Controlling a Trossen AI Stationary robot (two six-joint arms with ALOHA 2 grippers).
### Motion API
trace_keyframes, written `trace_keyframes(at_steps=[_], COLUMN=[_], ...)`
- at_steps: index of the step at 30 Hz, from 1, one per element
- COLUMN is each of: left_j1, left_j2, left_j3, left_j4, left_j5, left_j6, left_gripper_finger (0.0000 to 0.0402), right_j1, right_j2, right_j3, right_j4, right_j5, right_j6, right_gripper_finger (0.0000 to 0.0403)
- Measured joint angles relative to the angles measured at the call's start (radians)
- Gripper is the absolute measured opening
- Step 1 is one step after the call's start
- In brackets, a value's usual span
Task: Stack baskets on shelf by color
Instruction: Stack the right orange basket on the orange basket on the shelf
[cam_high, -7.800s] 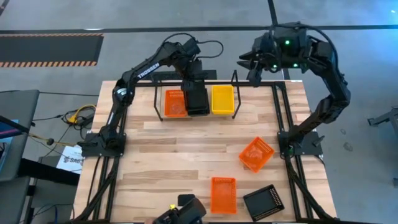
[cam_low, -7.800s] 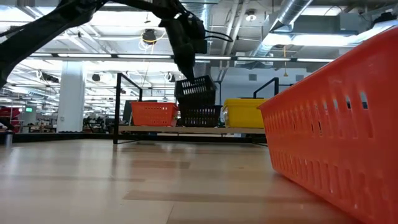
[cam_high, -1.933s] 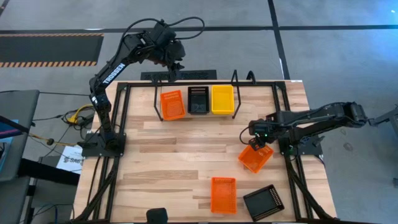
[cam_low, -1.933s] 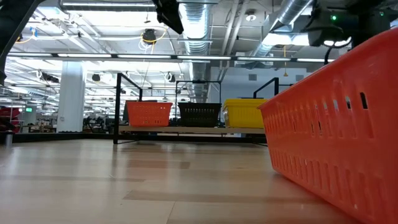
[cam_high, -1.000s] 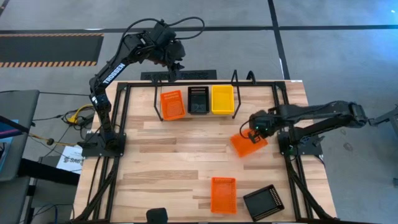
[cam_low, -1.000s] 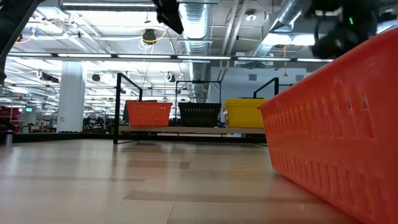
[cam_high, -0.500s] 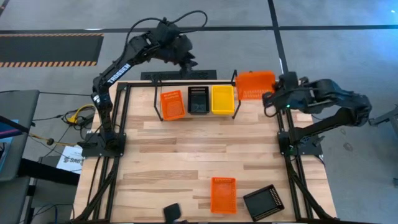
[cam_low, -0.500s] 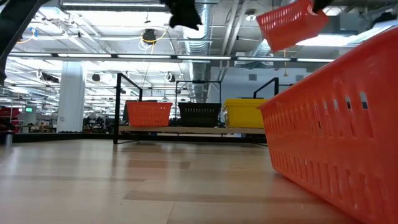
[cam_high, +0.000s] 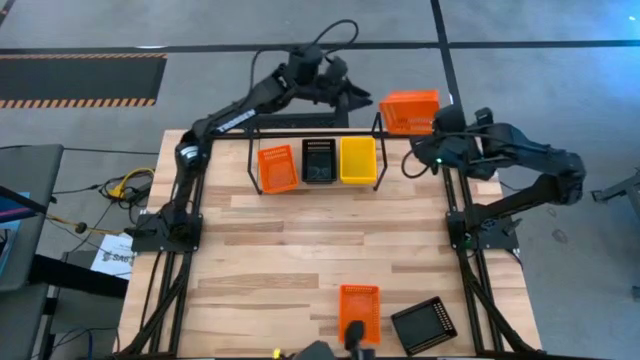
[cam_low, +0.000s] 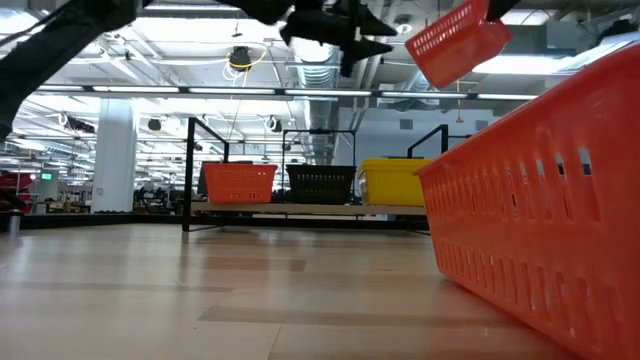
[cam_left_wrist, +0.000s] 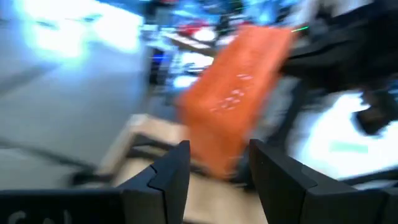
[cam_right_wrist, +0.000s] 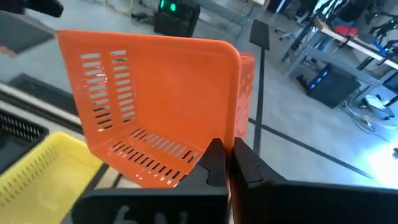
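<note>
Jaws of our left gripper (cam_high: 366, 97) stand apart, empty, just beside the raised orange basket (cam_high: 409, 112). To its right, our right gripper (cam_right_wrist: 226, 160) has jaws clamped on that basket's wall, above the shelf (cam_high: 378, 133).

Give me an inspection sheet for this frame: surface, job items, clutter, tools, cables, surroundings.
Surface: wooden tabletop edged by a black frame.
Job's things: shelf at the far edge holds an orange basket, a black basket and a yellow basket side by side. A second orange basket and a second black basket lie at the near edge. A third, raised orange basket hangs tilted beyond the shelf's right end.
Clutter: nothing seen.
Tools: right tool shut on the raised orange basket's wall; left tool open, empty, aimed at that basket.
Cables: loops above the left arm; yellow bundle on the floor.
Surroundings: grey floor, hazard-striped mat.
</note>
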Motion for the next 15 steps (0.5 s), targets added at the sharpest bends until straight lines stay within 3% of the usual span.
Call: trace_keyframes(at_steps=[4, 7, 10, 15], left_j1=[-0.003, -0.002, 0.000, -0.011], left_j2=[0.063, 0.093, 0.095, 0.097], left_j3=[0.000, 0.002, 0.007, 0.006], left_j4=[0.238, 0.468, 0.520, 0.395], left_j5=[0.230, 0.332, 0.306, 0.205], left_j6=[-0.200, -0.340, -0.358, -0.186], left_gripper_finger=[0.0151, 0.0151, 0.0151, 0.0152], right_j1=[-0.009, -0.005, -0.006, -0.008], right_j2=[0.003, -0.020, -0.043, -0.053], right_j3=[0.000, 0.000, 0.000, 0.000], right_j4=[-0.015, -0.010, -0.011, 0.005], right_j5=[-0.010, -0.028, -0.035, -0.031], right_j6=[-0.012, -0.012, -0.010, -0.027], right_gripper_finger=[0.0001, 0.0001, 0.0001, 0.0001])
